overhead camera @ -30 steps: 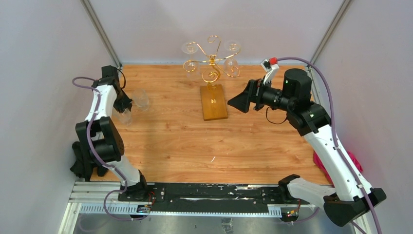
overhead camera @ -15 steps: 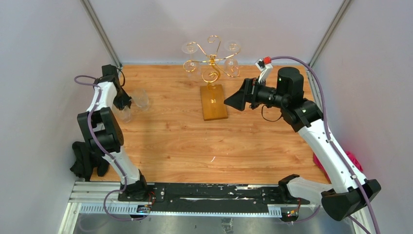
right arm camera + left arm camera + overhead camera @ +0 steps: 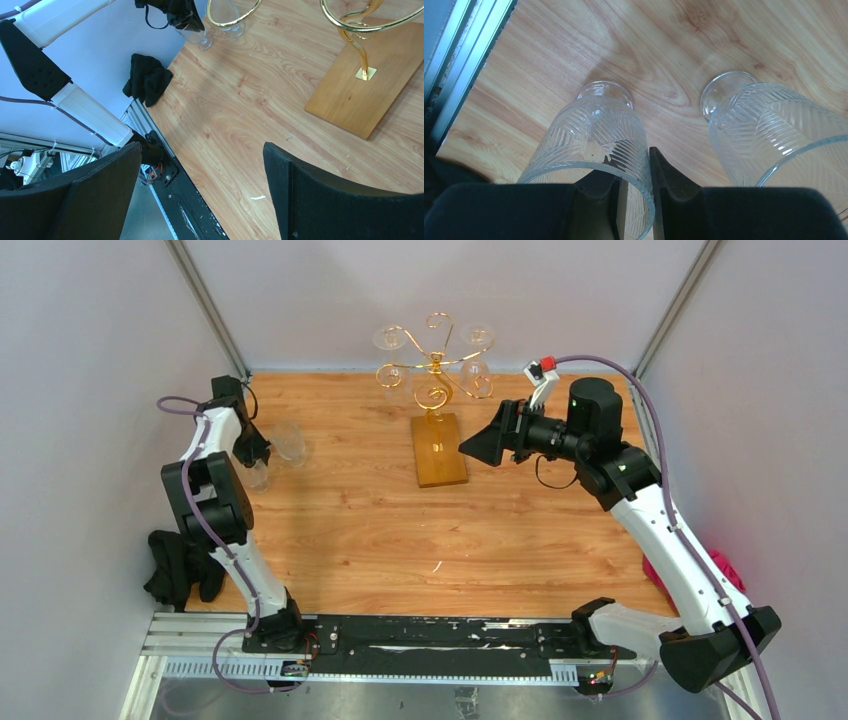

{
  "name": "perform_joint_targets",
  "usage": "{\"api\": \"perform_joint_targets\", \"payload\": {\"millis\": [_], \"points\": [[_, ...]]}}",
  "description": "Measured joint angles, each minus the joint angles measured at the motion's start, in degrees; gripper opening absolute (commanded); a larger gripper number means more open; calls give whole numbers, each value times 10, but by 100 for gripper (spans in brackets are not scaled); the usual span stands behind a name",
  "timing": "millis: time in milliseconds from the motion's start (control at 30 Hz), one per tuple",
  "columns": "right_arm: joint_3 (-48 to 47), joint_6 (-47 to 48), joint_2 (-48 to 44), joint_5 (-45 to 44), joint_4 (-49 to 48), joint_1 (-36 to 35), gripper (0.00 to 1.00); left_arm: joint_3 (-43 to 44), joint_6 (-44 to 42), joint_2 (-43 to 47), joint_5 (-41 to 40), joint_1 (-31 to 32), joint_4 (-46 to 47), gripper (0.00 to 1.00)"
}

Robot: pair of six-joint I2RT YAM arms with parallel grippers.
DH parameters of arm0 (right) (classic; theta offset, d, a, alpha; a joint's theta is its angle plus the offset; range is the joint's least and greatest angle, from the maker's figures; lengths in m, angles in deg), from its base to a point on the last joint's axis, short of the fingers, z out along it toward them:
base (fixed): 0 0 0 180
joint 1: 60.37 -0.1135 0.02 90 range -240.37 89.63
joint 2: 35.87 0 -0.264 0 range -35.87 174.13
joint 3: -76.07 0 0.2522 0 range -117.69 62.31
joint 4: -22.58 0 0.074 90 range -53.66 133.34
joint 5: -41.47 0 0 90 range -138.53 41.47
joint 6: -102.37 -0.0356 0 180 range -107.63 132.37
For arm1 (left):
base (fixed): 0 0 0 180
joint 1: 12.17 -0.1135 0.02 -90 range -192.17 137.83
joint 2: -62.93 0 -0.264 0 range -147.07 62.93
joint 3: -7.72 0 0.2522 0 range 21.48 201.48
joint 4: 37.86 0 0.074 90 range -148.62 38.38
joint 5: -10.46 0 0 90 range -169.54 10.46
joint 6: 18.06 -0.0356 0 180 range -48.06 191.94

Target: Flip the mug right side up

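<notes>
- Left edge of the wooden counter point(image 3: 380, 530): the mug point(image 3: 594, 135) is clear glass, cut with slanting ribs in a chevron pattern, with a smooth round rim.
- Its mouth faces up toward the wrist camera and its thick round foot points down at the wood. Whether the foot touches the counter, I cannot tell.
- The left hand point(image 3: 638, 192) is clamped on the mug's wall at the rim, one black finger inside the mouth and one outside.
- Just right of it stands a second glass point(image 3: 769, 130), same ribbed cut, not touching the mug.
- Over on the right, the right hand point(image 3: 202, 170) hangs in the air, its black fingers spread wide apart, nothing between them.
- At the far middle, a curly gold wire stand point(image 3: 437, 365) rises from a flat wooden base point(image 3: 439, 450) with clear glasses point(image 3: 388, 337) hanging on it.
</notes>
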Motion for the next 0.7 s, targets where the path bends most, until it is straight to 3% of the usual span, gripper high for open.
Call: {"api": "perform_joint_targets", "payload": {"millis": [233,700], "points": [[7,-1,0,0,0,0,96,-5,0,0,1,0,9,0],[8,-7,0,1,-1,0,96,-21,0,11,0,0,17,32]]}}
